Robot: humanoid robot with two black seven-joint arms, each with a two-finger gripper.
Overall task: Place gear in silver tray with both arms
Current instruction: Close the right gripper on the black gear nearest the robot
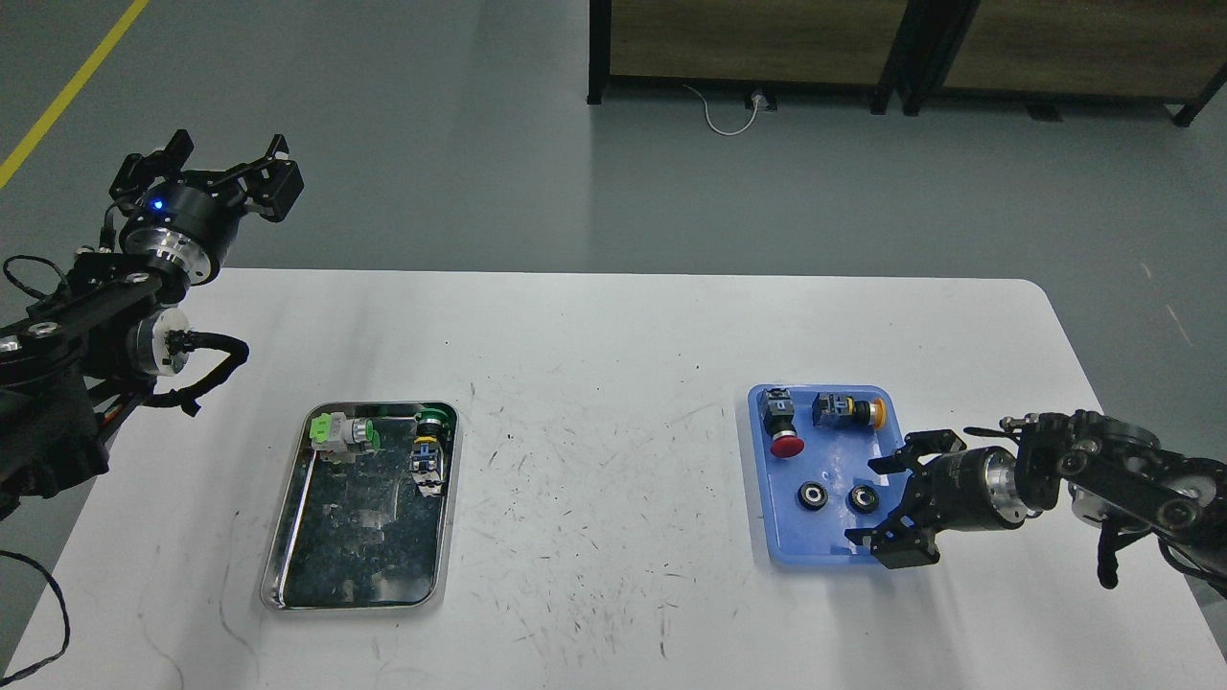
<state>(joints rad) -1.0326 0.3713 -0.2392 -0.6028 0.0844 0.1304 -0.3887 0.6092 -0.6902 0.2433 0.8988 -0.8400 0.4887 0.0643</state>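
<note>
Two small black ring-shaped gears (813,496) (864,498) lie side by side in the blue plastic tray (824,551) at the right. My right gripper (877,503) is open, low over that tray's right front part, its fingers straddling the space just right of the right gear. The silver tray (288,537) sits at the left and holds a green-and-grey switch (342,436) and a green-capped button part (428,448) at its far end. My left gripper (219,158) is open and empty, raised beyond the table's far left corner.
The blue tray also holds a red push button (783,427) and a yellow-tipped switch (845,410) at its far end. The white table (594,460) is scuffed. Dark cabinets (863,48) stand on the floor behind.
</note>
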